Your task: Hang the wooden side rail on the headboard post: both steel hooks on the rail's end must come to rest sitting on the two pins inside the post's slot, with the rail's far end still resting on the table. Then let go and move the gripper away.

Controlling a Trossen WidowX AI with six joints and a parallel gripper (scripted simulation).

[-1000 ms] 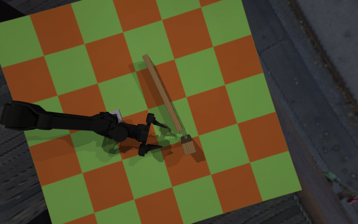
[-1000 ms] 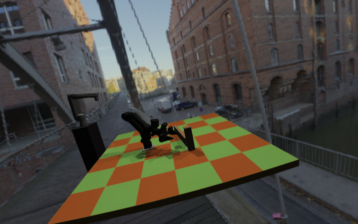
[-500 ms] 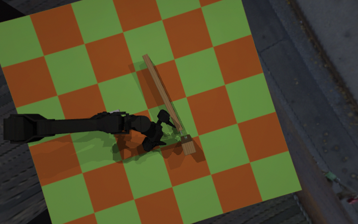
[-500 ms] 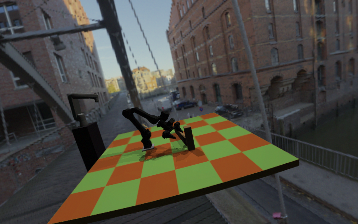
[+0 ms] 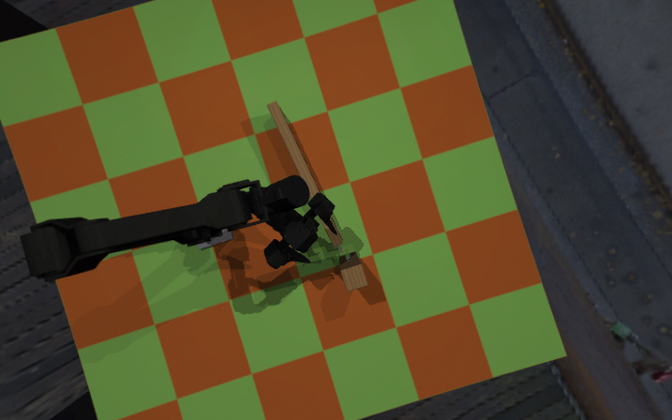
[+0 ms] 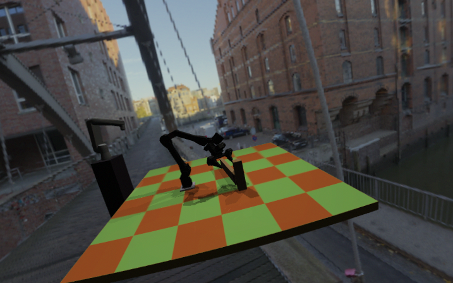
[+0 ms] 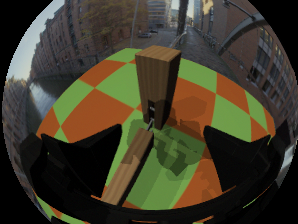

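Observation:
The wooden side rail (image 5: 293, 148) (image 6: 227, 168) (image 7: 128, 170) runs diagonally up to the headboard post (image 5: 353, 277) (image 6: 240, 175) (image 7: 152, 80), which stands upright. A small gap shows between the rail's wooden end and the post. Steel hook metal (image 7: 150, 124) bridges toward the dark slot; whether both hooks sit on the pins cannot be told. My gripper (image 5: 321, 247) (image 6: 223, 162) (image 7: 165, 129) is open and empty. It is above the table at the rail's hook end, one finger over the rail in the top view. Whether the rail's far end rests on the table is unclear.
The green and orange checkered table (image 5: 432, 261) (image 6: 249, 225) (image 7: 115, 100) lies under everything. The arm (image 5: 140, 227) reaches in from the left in the top view, and its wrist is close beside the rail. The post stands just past the fingertips.

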